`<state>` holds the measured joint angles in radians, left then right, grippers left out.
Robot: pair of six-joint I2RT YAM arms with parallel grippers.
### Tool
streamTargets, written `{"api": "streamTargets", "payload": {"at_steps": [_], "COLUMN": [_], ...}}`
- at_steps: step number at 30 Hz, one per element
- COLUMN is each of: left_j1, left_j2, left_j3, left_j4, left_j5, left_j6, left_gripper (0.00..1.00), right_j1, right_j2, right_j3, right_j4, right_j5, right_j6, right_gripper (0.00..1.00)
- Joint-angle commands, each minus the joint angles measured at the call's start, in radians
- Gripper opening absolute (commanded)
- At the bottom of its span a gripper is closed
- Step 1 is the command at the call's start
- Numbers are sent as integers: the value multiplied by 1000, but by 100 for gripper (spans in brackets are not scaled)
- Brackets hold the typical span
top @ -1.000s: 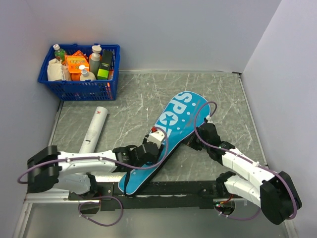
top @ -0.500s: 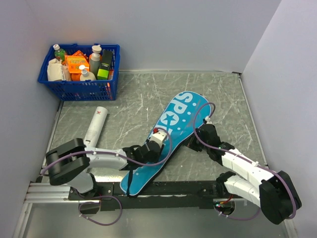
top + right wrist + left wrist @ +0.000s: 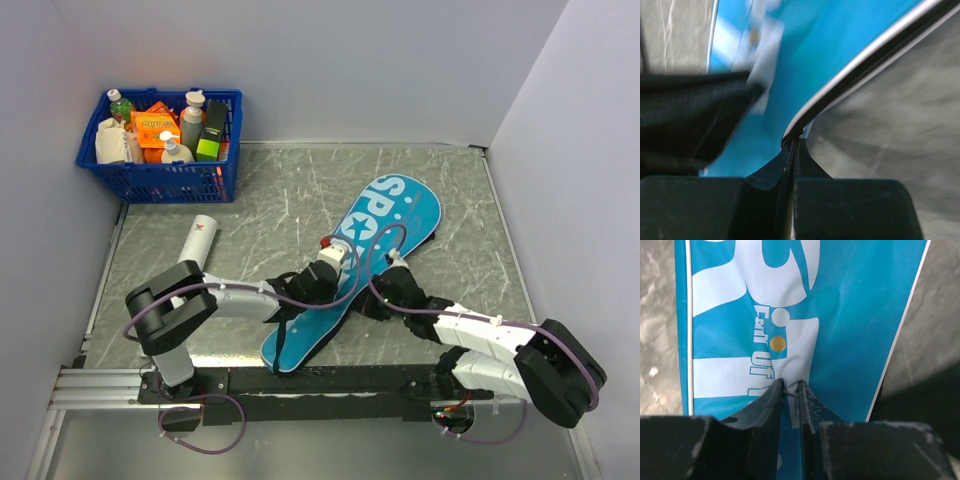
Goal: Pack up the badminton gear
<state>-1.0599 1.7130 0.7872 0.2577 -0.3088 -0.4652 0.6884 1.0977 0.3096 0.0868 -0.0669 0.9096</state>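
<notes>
At the tips of the left gripper (image 3: 790, 392), the two dark fingers have pinched up a small fold in the teal racket-shaped fabric cover (image 3: 392, 212), and the cloth puckers between them just below the white lettering. The right gripper (image 3: 792, 143) has its jaws pressed together on the cover's pale piped edge, on the side towards the right arm; that wrist view is blurred, so finer detail cannot be told.

Both grips fall on the middle stretch of the cover. It lies slantwise across the grey marbled table (image 3: 270, 200), with its broad rounded end, carrying large white letters, pointing to the far right. Its narrow end lies close to the near edge, between the two arm bases.

To the left, well apart from the cover, a long white tube (image 3: 190, 260) rests on the table, its far end aimed towards the blue plastic basket (image 3: 160, 182). The basket sits in the far left corner and holds bottles and boxes.
</notes>
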Motion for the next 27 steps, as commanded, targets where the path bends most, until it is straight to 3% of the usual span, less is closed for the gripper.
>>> {"api": "streamTargets", "payload": {"at_steps": [1,11,16,22,27], "left_j1": [43,121,162,176,176], "left_j2": [109,125,157,168,-4], "left_j3": [29,124,173,219,184], "left_j4": [-45,17,51,43,-26], "left_j5": [163,277,316,341,312], "left_j6": [-27,-12,-6,13,34], "left_gripper": [20,18,17,16,39], "right_j1": [123,338,424,481,471], "right_j2": [17,166,246,288,209], "right_j3": [-40,-21,-29,-1,-33], "right_j4": [96,275,460,465,380], "right_j5": [-50,-25,-45,-28,33], "right_j6": [110,287,379,408,394], "right_gripper": [0,0,0,0,0]}}
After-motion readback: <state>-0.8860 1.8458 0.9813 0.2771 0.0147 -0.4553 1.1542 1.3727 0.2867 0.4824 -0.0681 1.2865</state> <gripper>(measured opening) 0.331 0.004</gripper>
